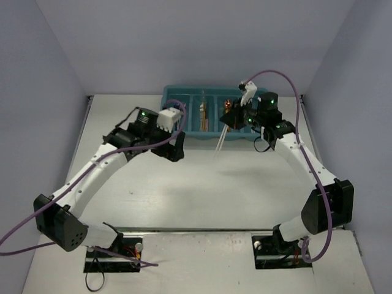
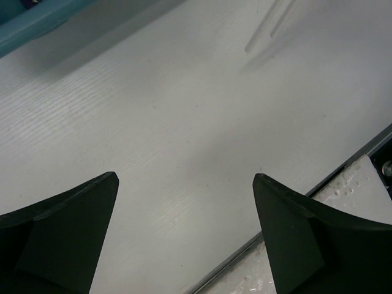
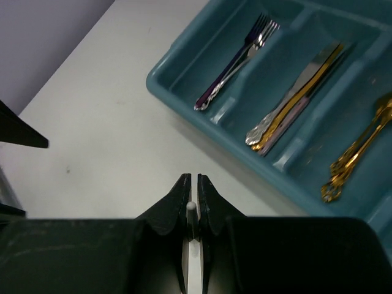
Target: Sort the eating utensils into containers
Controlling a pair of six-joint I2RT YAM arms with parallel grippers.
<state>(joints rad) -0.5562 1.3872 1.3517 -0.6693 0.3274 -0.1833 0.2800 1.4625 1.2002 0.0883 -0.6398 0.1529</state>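
Note:
The teal cutlery tray (image 1: 173,92) stands at the back of the table. In the right wrist view the tray (image 3: 184,104) holds a purple fork and a silver fork (image 3: 236,61) in one compartment, silver and gold knives (image 3: 300,92) in the one beside it, and gold spoons (image 3: 358,147) in a third. My right gripper (image 3: 194,179) is shut on two pale chopstick-like sticks (image 3: 192,211). From above, the right gripper (image 1: 233,119) is at the tray's near edge, and thin pale sticks (image 1: 221,139) hang from it over the table. My left gripper (image 1: 177,147) is open and empty just in front of the tray, its fingers (image 2: 73,214) wide apart over bare table.
The left wrist view shows the tray's corner (image 2: 30,27) at top left, the pale stick ends (image 2: 263,30) at the top, and the table's near edge with a metal rail (image 2: 306,202). Walls enclose the table on the left, right and back.

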